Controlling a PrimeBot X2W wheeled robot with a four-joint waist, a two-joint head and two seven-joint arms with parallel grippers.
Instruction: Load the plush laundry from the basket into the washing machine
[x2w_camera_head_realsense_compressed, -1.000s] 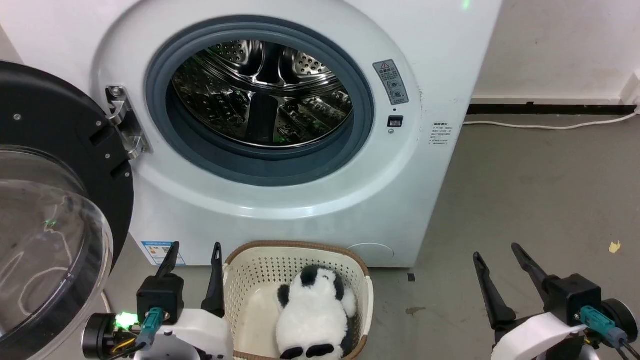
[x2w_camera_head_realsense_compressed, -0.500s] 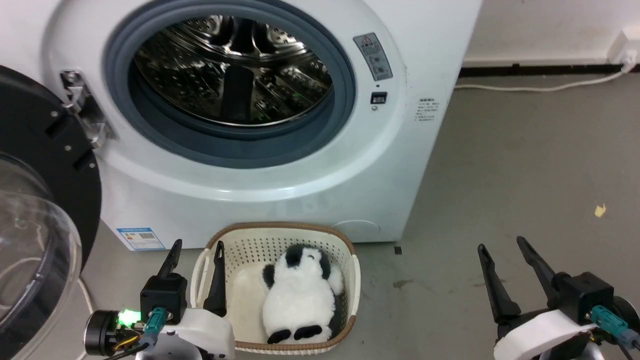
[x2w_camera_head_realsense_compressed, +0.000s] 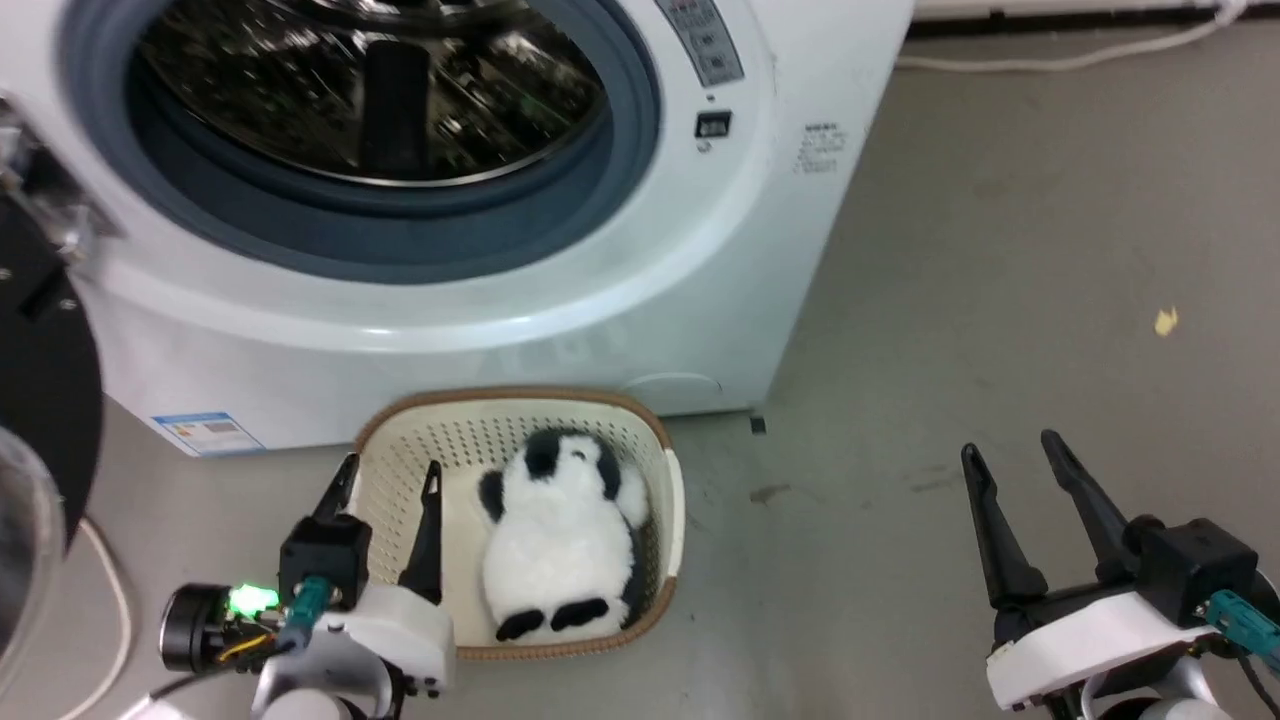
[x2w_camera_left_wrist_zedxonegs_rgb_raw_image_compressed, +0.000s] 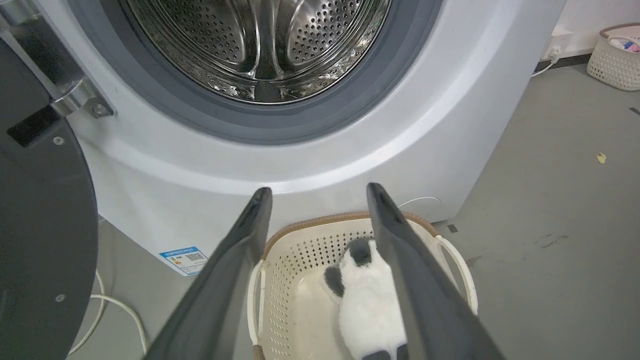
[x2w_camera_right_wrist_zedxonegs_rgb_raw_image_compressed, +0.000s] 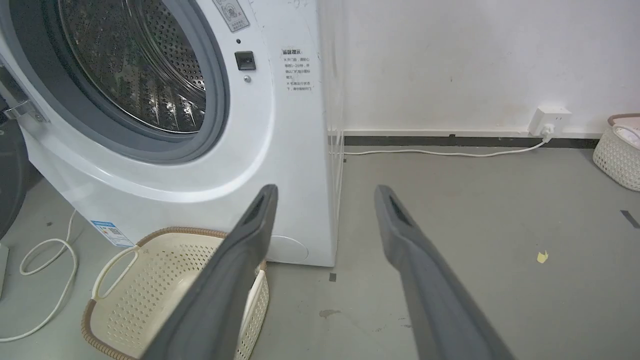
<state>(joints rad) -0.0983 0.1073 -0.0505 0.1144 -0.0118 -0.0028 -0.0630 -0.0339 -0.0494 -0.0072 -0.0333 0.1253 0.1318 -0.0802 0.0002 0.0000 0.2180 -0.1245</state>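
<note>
The panda soft toy (x2w_camera_head_realsense_compressed: 560, 540) lies face up in the cream basket (x2w_camera_head_realsense_compressed: 450, 440), head toward the washing machine (x2w_camera_head_realsense_compressed: 600, 300), feet toward me. The basket stands on the floor just before the washer, whose steel drum (x2w_camera_head_realsense_compressed: 370, 90) is bare and whose door (x2w_camera_left_wrist_zedxonegs_rgb_raw_image_compressed: 40, 225) is swung out to the left. My left gripper (x2w_camera_head_realsense_compressed: 391, 463) is open and empty, its fingers over the basket's left rim, beside the panda (x2w_camera_left_wrist_zedxonegs_rgb_raw_image_compressed: 367, 300) and apart from it. My right gripper (x2w_camera_head_realsense_compressed: 1009, 444) is open and empty above bare floor, well right of the basket (x2w_camera_right_wrist_zedxonegs_rgb_raw_image_compressed: 150, 290).
A white cable (x2w_camera_right_wrist_zedxonegs_rgb_raw_image_compressed: 45, 260) loops on the floor left of the basket. A power cord runs along the wall to a socket (x2w_camera_right_wrist_zedxonegs_rgb_raw_image_compressed: 550, 117). A second woven basket (x2w_camera_right_wrist_zedxonegs_rgb_raw_image_compressed: 620, 155) stands far right by the wall. A yellow scrap (x2w_camera_head_realsense_compressed: 1165, 320) lies on the grey floor.
The head camera has tilted down, so washer and basket sit higher and further left in the picture. The panda stays in the basket; both grippers stay open.
</note>
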